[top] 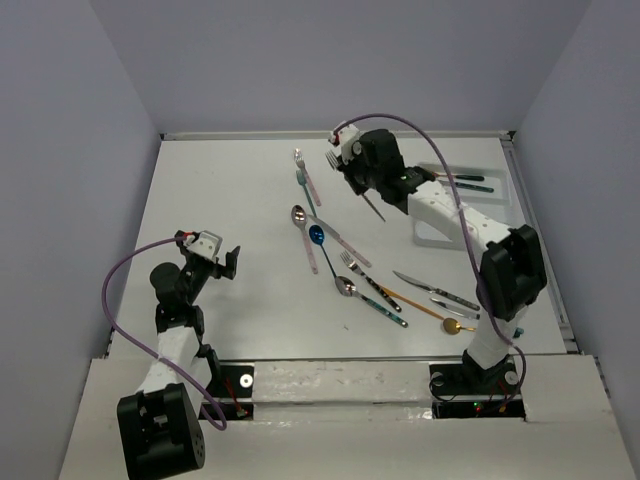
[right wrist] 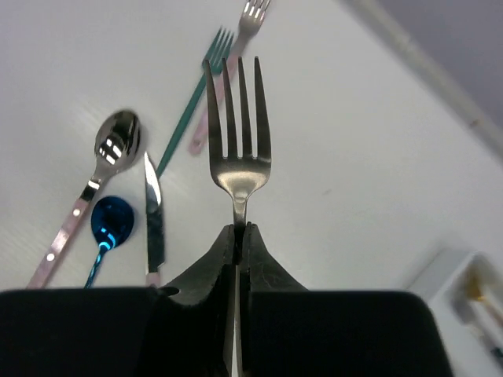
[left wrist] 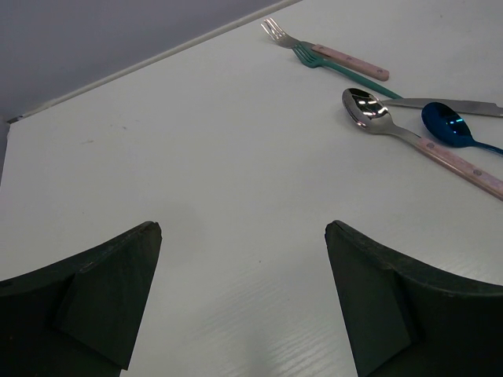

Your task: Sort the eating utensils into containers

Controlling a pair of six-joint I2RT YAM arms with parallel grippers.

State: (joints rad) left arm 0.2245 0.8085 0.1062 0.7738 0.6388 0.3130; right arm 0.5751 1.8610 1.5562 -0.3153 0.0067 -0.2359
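**Over the far half of the table: one fork lifted, tray close by**

Above the table point(top: 220, 180), the right gripper point(right wrist: 238, 236) pinches a fork point(right wrist: 238, 161) at its thin neck. Its fingers press flat on the metal just below the head, with the four tines pointing away from the wrist. Gripping that narrow waist probably keeps the slim piece from twisting. Held off the surface, the fork looks free to swing to the white plastic tray point(top: 505, 200) just beside the arm, where a few dark-handled pieces lie in the long slots.

The left gripper point(left wrist: 244, 232) hovers low over bare table, fingers spread wide and holding nothing, seemingly parked out of the way.

Other utensils lie loose on the matte white surface:
- a mirror-bright spoon with a pink handle point(left wrist: 416, 141)
- a glossy blue spoon point(left wrist: 448, 126)
- a pink fork point(left wrist: 330, 51) touching a teal fork point(left wrist: 338, 67)
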